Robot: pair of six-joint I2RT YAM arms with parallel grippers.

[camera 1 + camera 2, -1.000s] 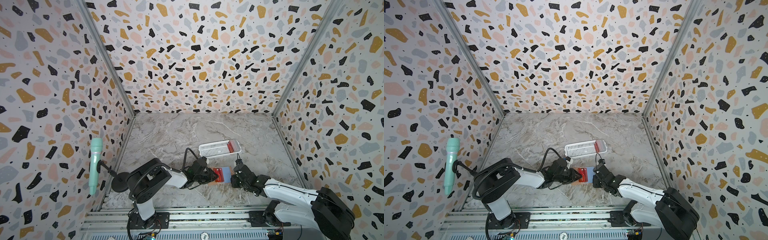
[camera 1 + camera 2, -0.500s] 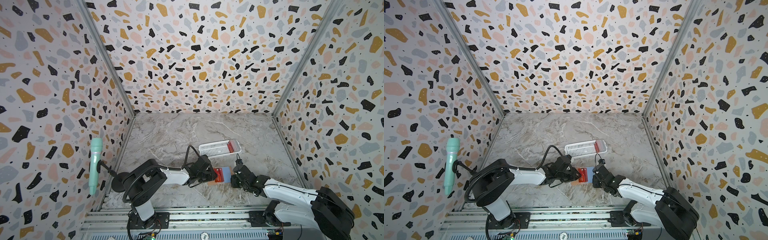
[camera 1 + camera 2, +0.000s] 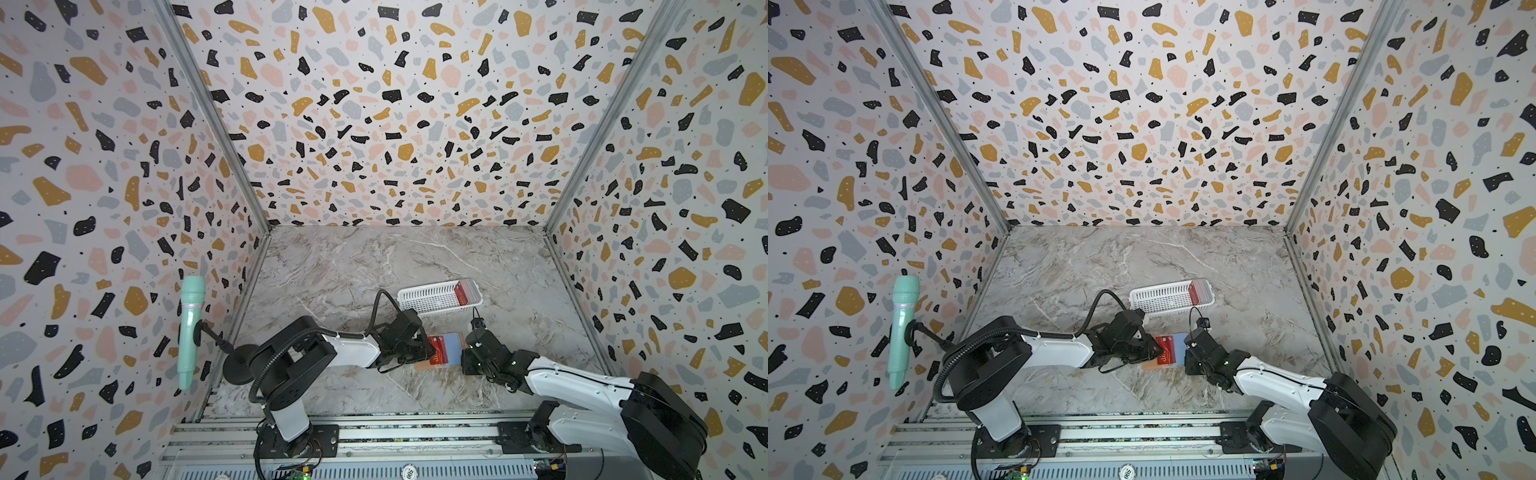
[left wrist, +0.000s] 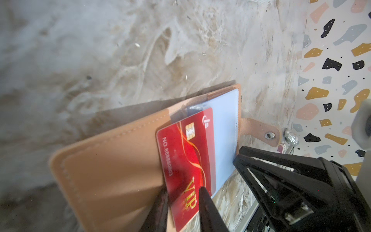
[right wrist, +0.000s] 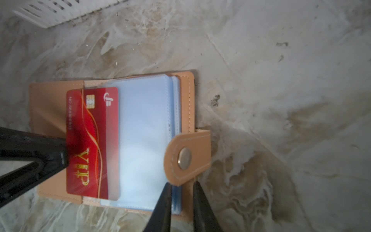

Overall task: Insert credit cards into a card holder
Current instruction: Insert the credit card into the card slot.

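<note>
A: Credit card (image 4: pixel 186 160): no further into clear sleeve (image 5: pixel 144 130) vs a sec ago. L gripper (image 4: pixel 181 192): pinching VIP end, moved fwd.

B: R gripper (image 5: pixel 181 183): clamped on card holder (image 5: pixel 48 108) edge, lying open on tabletop (image 5: pixel 261 80). Roughly a quarter in; more push needed. Spares waiting in basket (image 3: pixel 424 297).

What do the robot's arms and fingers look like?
Both the left arm and right arm have smooth white shells with chunky black joints and bases. A ribbed black hose and a looping black cable run along the left one. The fingers are black, thin and pointed, on triangular frames.
</note>
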